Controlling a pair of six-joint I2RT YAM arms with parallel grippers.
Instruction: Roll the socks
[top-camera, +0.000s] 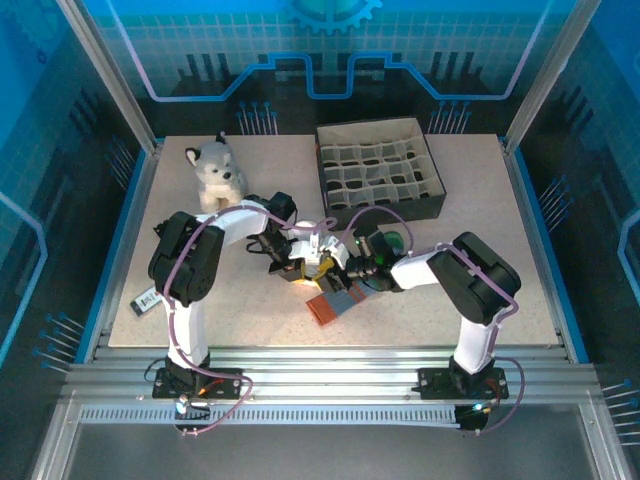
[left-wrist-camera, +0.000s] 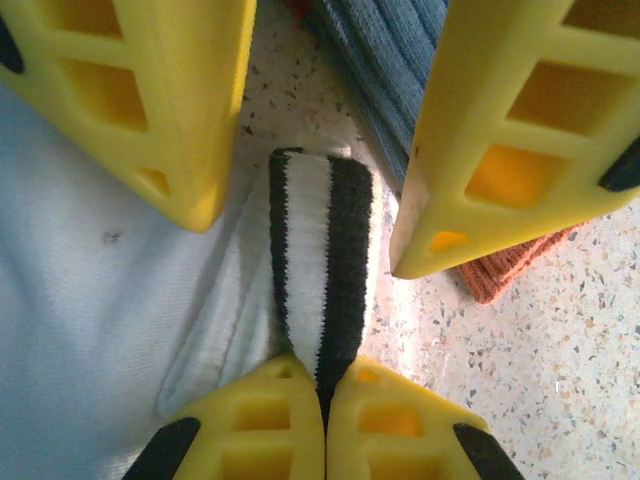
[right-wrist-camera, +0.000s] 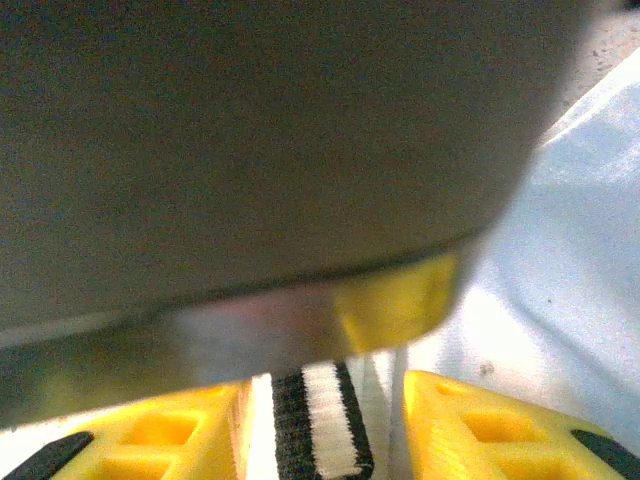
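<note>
grip is the thing to get right here. the left gripper (left-wrist-camera: 325, 385) is pinched tight on the striped cuff (left-wrist-camera: 322, 240) of the white sock (left-wrist-camera: 90, 300). the right gripper (left-wrist-camera: 303, 240) stands part-open with a finger on either side of that cuff, touching it on neither side as far as i can tell. to roll well, i judge the right jaws should close on the cuff just beyond the left's pinch, catching both layers, and the first turn should be tight, since a loose start would leave the roll slack. the two sets of fingers are crowded close, so a clash is the risk.

the white sock lies near the middle of the table (left-wrist-camera: 540, 380), between the arms. its body is pale and smooth with one small dark speck, and its cuff is ribbed black and white, drawn up into a narrow fold. the grey-blue sock (top-camera: 345, 292) lies just beside it on the near side. its orange-red cuff (top-camera: 322, 310) is nearest of all — flat, not yet rolled.
</note>
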